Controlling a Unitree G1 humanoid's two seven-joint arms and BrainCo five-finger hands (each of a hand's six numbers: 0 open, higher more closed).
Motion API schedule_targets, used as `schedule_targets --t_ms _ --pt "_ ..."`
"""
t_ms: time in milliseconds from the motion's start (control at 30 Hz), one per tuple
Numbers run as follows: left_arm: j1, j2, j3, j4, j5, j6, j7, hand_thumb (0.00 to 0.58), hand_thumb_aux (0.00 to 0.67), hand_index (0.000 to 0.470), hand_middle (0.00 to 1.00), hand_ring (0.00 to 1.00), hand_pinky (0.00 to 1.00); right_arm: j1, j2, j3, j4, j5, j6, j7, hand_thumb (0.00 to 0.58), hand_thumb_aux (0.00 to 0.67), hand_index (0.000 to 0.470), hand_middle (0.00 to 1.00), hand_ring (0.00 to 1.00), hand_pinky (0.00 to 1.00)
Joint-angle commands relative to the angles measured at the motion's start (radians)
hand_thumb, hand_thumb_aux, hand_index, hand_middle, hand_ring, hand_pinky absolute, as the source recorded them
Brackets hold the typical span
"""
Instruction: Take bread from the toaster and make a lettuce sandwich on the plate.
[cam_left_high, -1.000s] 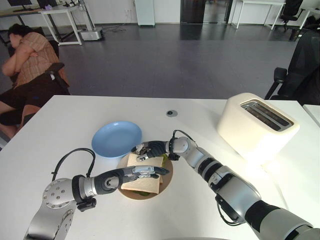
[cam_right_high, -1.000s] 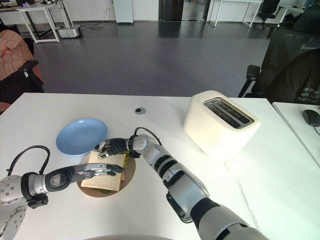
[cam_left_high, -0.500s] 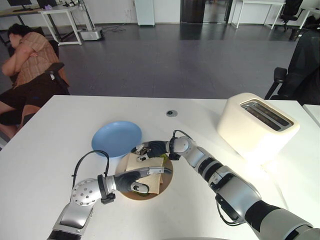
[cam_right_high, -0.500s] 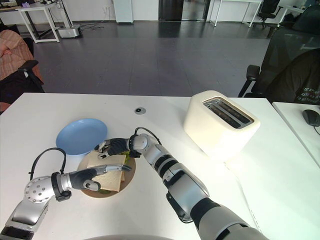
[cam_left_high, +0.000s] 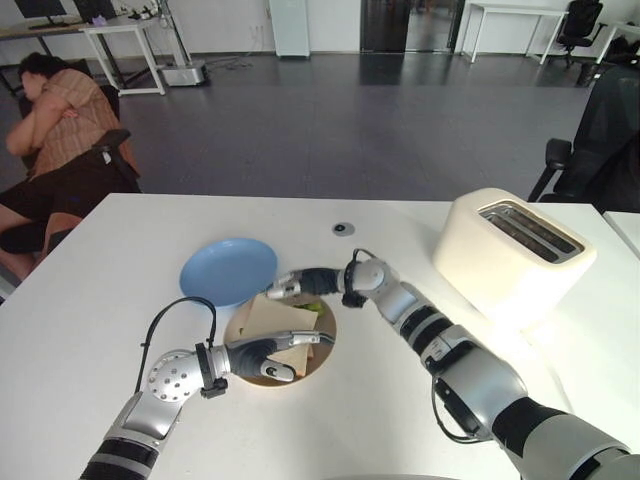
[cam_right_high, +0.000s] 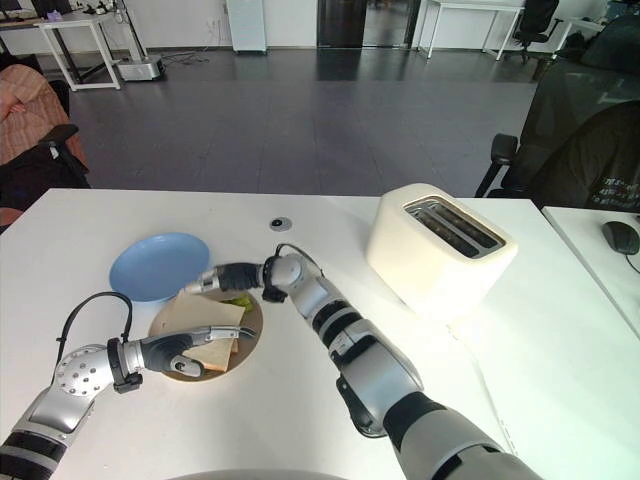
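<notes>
**Left eye view: both hands at the sandwich, low and left of centre**

Left eye view has the left hand (cam_left_high: 262, 358) lowest in the frame, lying against the near edge of the bread (cam_left_high: 284, 322). It is open and does not grip the slice. The bread sits on a brown round plate (cam_left_high: 318, 352) on the white table (cam_left_high: 90, 300), with green lettuce (cam_left_high: 314, 306) showing at its far right edge. Just above, the right hand (cam_left_high: 303, 282) comes in from the right with its fingers (cam_left_high: 279, 292) stretched out narrow and flat at the bread's far edge, grasping nothing. A blue plate (cam_left_high: 226, 269) lies beside the brown one, up and to the left. Farther back, near centre, is a small round disc (cam_left_high: 343, 229). The cream toaster (cam_left_high: 512, 256) stands well apart at the right.
</notes>
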Motion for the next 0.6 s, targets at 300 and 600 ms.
schedule_targets --t_ms 300,600 --pt "0.026 -0.064 0.019 0.063 -0.213 0.046 -0.035 0.0 0.0 0.0 0.0 0.0 0.0 -0.069 -0.07 -0.111 -0.171 0.07 0.103 -0.01 0.0 0.0 0.0 0.0 0.0 0.0" --pt "0.033 -0.209 0.212 -0.353 -0.869 0.406 0.028 0.0 0.0 0.0 0.0 0.0 0.0 0.104 -0.122 -0.142 -0.45 0.142 0.272 0.013 0.0 0.0 0.0 0.0 0.0 0.0"
